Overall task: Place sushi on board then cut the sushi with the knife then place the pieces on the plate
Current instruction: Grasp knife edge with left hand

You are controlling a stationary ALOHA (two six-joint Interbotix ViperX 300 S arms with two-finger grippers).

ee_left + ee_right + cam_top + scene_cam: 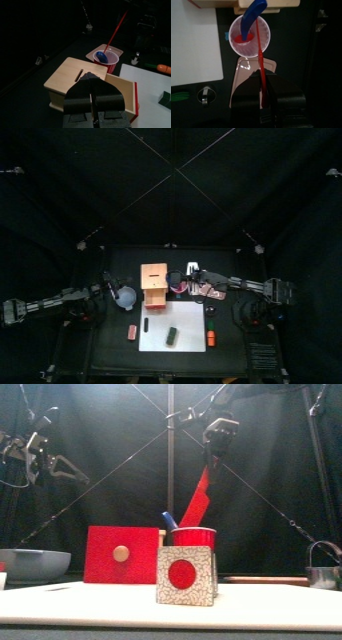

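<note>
Am taking red knife (198, 496) from red cup (193, 536), my right end effector (214, 452) gripping it; left end effector (90, 82) closed. Next: bringing blade over sushi roll (171, 336).

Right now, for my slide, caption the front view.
Right tool grips the tilted red knife over the red cup; blue utensil inside.

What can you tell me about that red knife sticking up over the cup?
The red knife is a flat toy, plastic by its look. It shows broad from the front and as a thin line edge-on in the wrist views. The right gripper is shut on its upper end and holds it up at a tilt. Its lower end is at the mouth of the red cup, where the blue utensil stands. Whether it touches the cup or the blue utensil cannot be told.
</note>
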